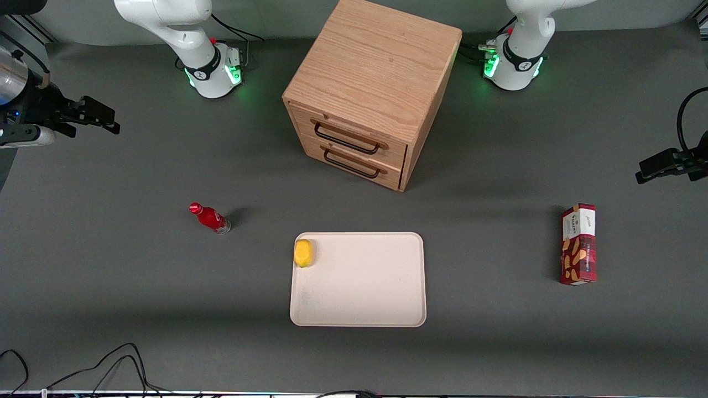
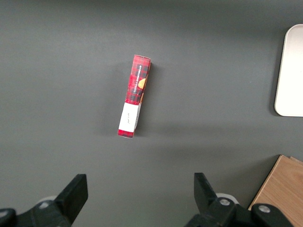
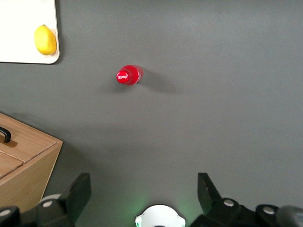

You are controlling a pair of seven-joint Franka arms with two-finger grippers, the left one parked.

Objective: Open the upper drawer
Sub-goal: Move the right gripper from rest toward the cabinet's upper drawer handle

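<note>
The wooden cabinet (image 1: 376, 83) is our landmark, and its upper drawer (image 1: 349, 132) sits shut above the matching lower drawer (image 1: 354, 161), each with a black bar handle. Nearer the camera than the cabinet: a red bottle (image 1: 210, 218), and a cream tray (image 1: 359, 298) holding a lemon (image 1: 303, 252). Toward the parked arm's end stands a snack box (image 1: 578, 244). The hand (image 1: 97, 117) hovers wide apart, empty, well off from the cabinet above bare grey worktop (image 1: 138, 287).

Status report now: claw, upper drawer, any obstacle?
Claw open, hanging high at the working arm's end. Upper drawer shut, handle untouched. Nothing blocking its front.
</note>
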